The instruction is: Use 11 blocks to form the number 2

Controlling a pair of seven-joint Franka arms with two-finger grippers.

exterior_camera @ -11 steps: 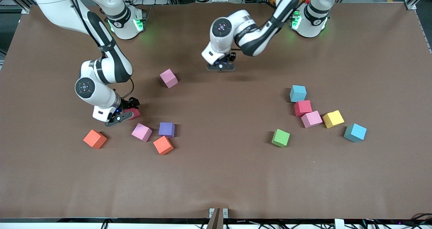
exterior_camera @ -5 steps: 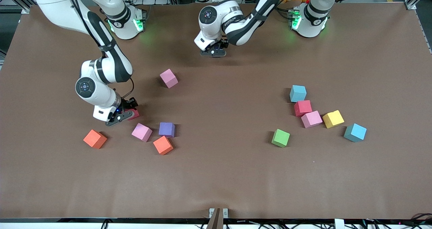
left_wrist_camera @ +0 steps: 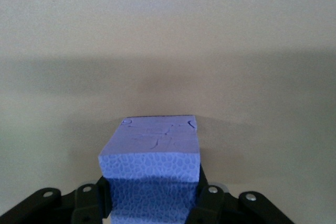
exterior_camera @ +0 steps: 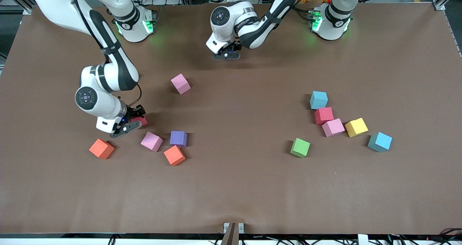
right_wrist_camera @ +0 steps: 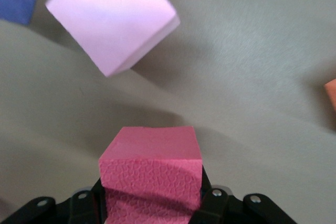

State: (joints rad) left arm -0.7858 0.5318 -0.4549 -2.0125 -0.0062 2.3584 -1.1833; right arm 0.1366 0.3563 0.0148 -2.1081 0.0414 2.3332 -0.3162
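Note:
My right gripper (exterior_camera: 131,124) is shut on a red block (exterior_camera: 141,121), held just off the table beside a pink block (exterior_camera: 151,141). In the right wrist view the red block (right_wrist_camera: 152,171) sits between the jaws, with the pink block (right_wrist_camera: 113,19) close by. My left gripper (exterior_camera: 226,53) is over the table's middle near the robots' bases. It is shut on a purple block (left_wrist_camera: 149,174), which the hand hides in the front view. No digit 2 shows in any view.
Loose near the right gripper: orange (exterior_camera: 101,148), purple (exterior_camera: 178,138), orange (exterior_camera: 174,155), and a pink block (exterior_camera: 180,83) farther from the camera. Toward the left arm's end: light blue (exterior_camera: 318,100), red (exterior_camera: 323,115), pink (exterior_camera: 333,127), yellow (exterior_camera: 356,127), light blue (exterior_camera: 379,141), green (exterior_camera: 300,147).
My left gripper has moved with its purple block toward the robots' bases. My right hand has barely moved but has closed on the red block.

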